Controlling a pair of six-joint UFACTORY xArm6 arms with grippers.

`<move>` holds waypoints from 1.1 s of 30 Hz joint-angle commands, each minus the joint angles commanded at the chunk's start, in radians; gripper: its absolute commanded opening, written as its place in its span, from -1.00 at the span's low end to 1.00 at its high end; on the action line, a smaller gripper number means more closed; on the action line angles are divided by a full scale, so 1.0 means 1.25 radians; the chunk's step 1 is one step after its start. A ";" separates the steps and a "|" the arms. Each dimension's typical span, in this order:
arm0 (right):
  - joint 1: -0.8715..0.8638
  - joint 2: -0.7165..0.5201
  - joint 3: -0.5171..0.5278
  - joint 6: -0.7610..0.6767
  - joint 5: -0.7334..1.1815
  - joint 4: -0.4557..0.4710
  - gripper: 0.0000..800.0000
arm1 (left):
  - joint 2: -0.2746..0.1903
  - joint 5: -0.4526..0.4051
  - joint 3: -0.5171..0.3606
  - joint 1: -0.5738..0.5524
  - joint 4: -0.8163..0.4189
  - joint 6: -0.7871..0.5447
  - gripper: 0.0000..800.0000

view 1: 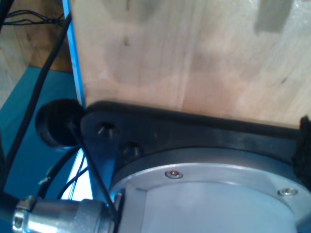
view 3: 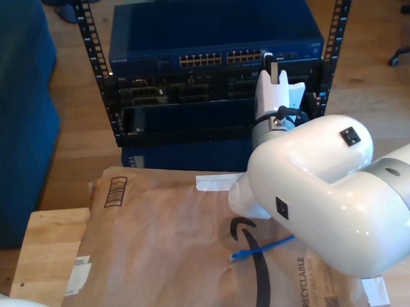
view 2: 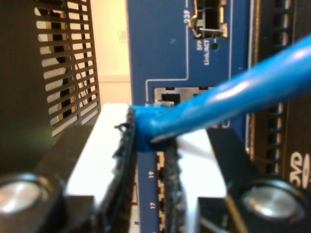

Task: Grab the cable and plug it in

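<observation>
My second gripper (view 2: 148, 155) is clamped on the cable (view 2: 233, 97) end, right at the switch (view 2: 160, 48) port; w/ slight misalignment plug could jam; first gripper's fingers can't tell.

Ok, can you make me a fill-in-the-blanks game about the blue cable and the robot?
1. My second gripper pinches a cable whose colour is ____.
2. In the exterior view, the cable's loose plug lies on brown ____.
3. The gripped end is held right in front of the blue network ____, near its numbered ports.
4. The switch sits in a ____ with holed black rails.

Missing words: blue; paper; switch; rack
</observation>
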State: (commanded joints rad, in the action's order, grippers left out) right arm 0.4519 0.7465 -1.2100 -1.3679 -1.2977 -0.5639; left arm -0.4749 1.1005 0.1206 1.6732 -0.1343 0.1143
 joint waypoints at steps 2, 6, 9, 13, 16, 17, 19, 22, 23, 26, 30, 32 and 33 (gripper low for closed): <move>0.000 0.001 -0.005 0.001 0.000 0.000 -1.00 | 0.000 -0.001 0.001 0.000 0.000 0.001 1.00; 0.000 0.007 -0.009 0.000 0.000 0.000 -1.00 | 0.000 0.000 0.001 0.000 0.000 0.001 1.00; 0.000 0.009 -0.007 0.000 0.000 0.000 -1.00 | 0.000 0.000 0.000 0.000 0.000 0.001 1.00; 0.000 0.010 -0.011 0.000 0.000 0.000 -1.00 | 0.000 0.000 0.001 0.000 0.000 0.001 1.00; -0.001 0.011 -0.012 0.000 0.000 0.000 -1.00 | 0.000 0.000 0.001 0.000 0.000 0.001 1.00; -0.001 0.012 -0.014 0.000 0.000 0.000 -1.00 | 0.000 0.000 0.001 0.000 0.000 0.001 1.00; -0.004 0.012 -0.018 0.000 0.000 0.000 -1.00 | 0.000 0.000 0.001 0.000 0.000 0.001 1.00; -0.006 0.012 -0.020 0.000 0.000 0.000 -1.00 | 0.000 0.000 0.001 0.000 0.000 0.001 1.00; -0.006 0.012 -0.020 0.000 0.000 0.000 -1.00 | 0.000 0.000 0.001 0.000 0.000 0.001 1.00; -0.006 0.012 -0.018 -0.001 -0.001 0.000 -1.00 | 0.000 0.000 0.000 0.000 0.000 0.001 1.00; -0.006 0.010 -0.010 -0.001 -0.001 0.000 -1.00 | 0.000 0.000 0.001 0.000 0.000 0.001 1.00; -0.007 0.010 -0.007 -0.002 -0.001 0.000 -1.00 | 0.000 0.000 0.001 0.000 0.000 0.001 1.00; -0.007 0.010 -0.006 -0.006 -0.001 0.000 -1.00 | 0.000 0.000 0.000 0.000 0.000 0.001 1.00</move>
State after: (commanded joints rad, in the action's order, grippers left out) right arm 0.4427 0.7587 -1.2177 -1.3755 -1.2992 -0.5639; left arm -0.4749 1.1005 0.1206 1.6732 -0.1343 0.1158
